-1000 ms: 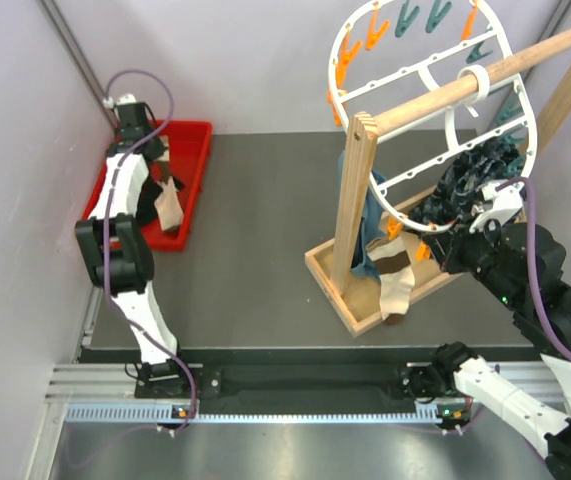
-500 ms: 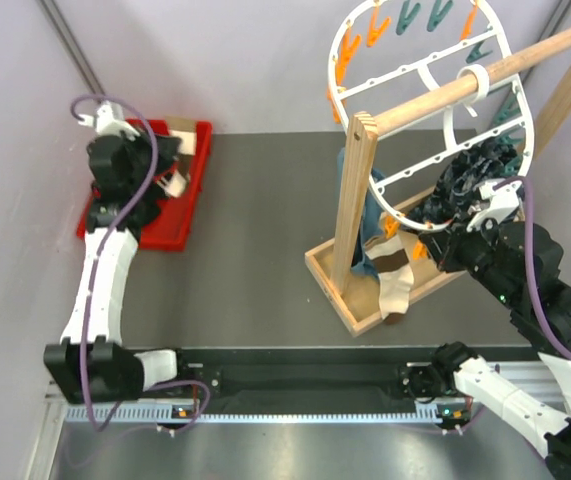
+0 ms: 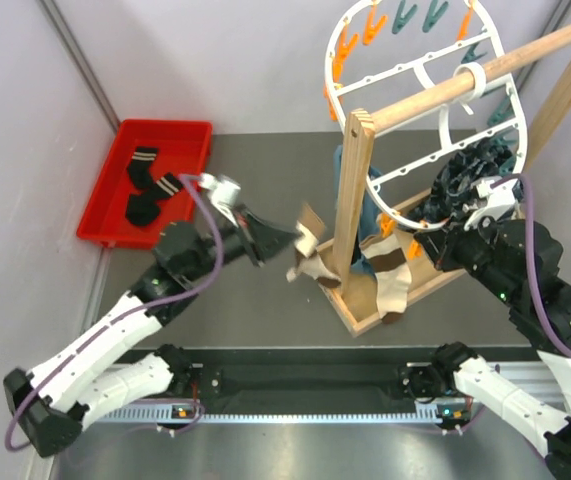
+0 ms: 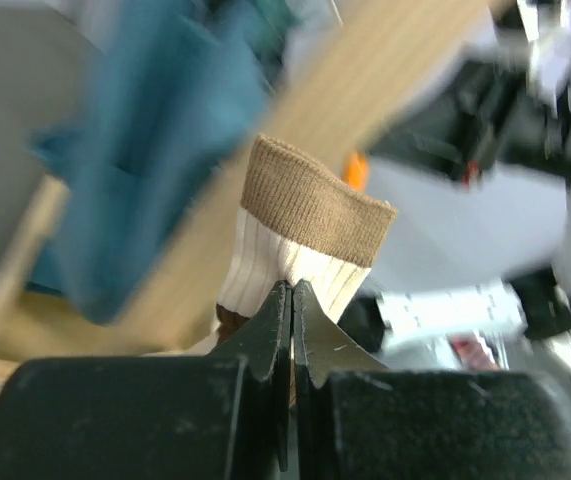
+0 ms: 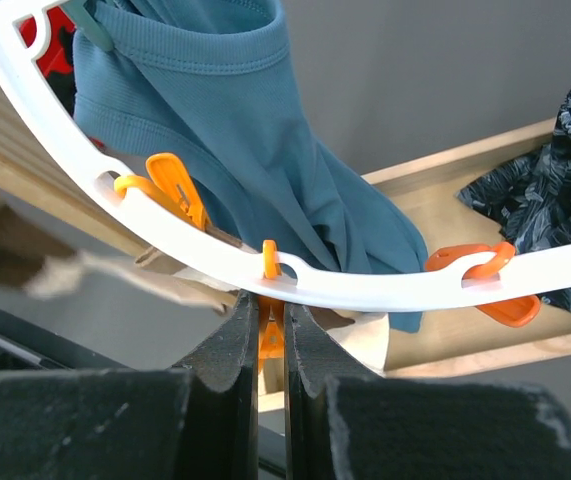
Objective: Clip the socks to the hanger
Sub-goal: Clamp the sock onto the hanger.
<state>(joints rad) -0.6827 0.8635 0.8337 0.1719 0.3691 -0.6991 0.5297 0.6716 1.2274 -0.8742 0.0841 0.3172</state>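
Your left gripper point(image 4: 292, 292) held the banded sock point(image 4: 310, 225) up beside the wooden post point(image 3: 353, 200).
That claw was clamped fully shut on the sock's cream ribbing, just under the brown cuff, with the rest dangling clear of the table. Your right gripper point(image 5: 272, 325) was closed tight on an orange peg point(image 5: 270, 262) at the low rim of the hanger point(image 5: 385, 288). The sock looked light, soft and floppy; I judged the cuff its firmest edge and the best part to feed the peg. The post, the teal shirt point(image 5: 215, 130) and a hung sock point(image 3: 395, 280) crowded your way. Two black socks point(image 3: 145, 190) lay in the red tray point(image 3: 100, 215).
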